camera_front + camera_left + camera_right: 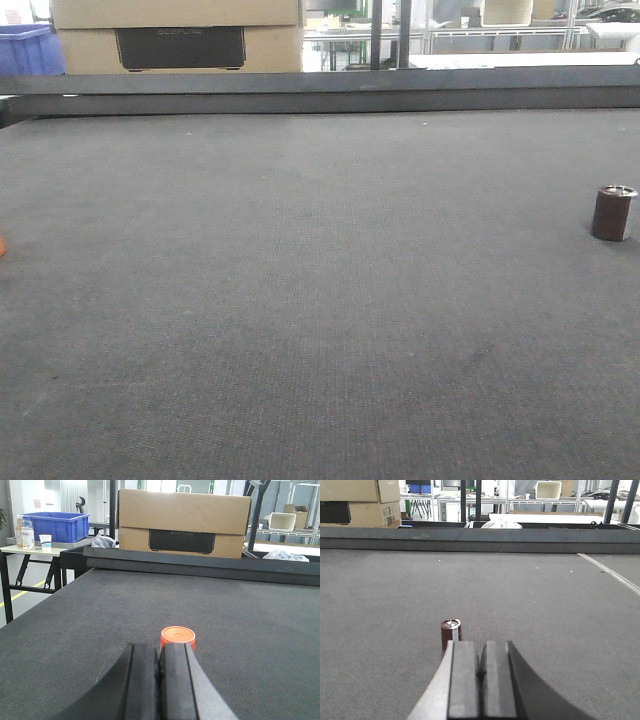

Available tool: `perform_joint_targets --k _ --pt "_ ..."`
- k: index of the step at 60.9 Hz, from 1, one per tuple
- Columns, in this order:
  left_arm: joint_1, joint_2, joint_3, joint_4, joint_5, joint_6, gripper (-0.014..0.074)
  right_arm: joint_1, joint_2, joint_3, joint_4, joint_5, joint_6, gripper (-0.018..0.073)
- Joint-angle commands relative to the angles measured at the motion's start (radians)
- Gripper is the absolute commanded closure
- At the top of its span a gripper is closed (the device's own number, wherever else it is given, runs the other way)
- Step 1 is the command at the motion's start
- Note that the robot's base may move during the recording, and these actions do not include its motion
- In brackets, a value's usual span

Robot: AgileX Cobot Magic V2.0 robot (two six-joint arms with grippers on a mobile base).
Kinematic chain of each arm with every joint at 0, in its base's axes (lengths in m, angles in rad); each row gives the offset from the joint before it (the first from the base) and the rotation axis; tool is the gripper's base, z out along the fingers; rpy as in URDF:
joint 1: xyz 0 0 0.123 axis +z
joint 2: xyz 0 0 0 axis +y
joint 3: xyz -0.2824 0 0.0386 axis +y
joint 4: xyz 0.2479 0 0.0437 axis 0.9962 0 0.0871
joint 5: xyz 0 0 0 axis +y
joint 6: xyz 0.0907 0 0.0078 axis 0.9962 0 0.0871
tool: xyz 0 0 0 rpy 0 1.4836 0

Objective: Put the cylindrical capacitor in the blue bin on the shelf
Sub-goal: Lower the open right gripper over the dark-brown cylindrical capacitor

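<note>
The cylindrical capacitor point(612, 212) stands upright on the dark grey felt table point(300, 300), near its right edge. It is a maroon cylinder with a silver top. In the right wrist view the capacitor point(450, 633) is just ahead and left of my right gripper point(481, 647), which is shut on nothing and is not touching it. My left gripper point(159, 647) is also shut and empty. A blue bin point(55, 525) sits on a pale side table beyond the felt table's far left corner. I cannot tell which of the distant metal racks point(300, 502) is the shelf.
An orange-capped cylinder point(177, 637) stands just ahead of my left fingertips, also at the front view's left edge as the orange cylinder point(2, 245). A raised dark rail point(320, 95) borders the table's far side. A large cardboard box point(182, 522) stands behind it.
</note>
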Motion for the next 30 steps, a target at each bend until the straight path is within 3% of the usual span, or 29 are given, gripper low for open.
perform_joint_targets --k 1,30 --pt "0.003 -0.005 -0.001 -0.006 -0.018 -0.004 0.0708 -0.003 -0.008 0.003 -0.004 -0.02 -0.003 0.072" --pt "0.003 -0.005 -0.001 -0.006 -0.025 -0.004 0.0708 -0.003 -0.008 0.003 -0.004 -0.02 -0.003 0.072"
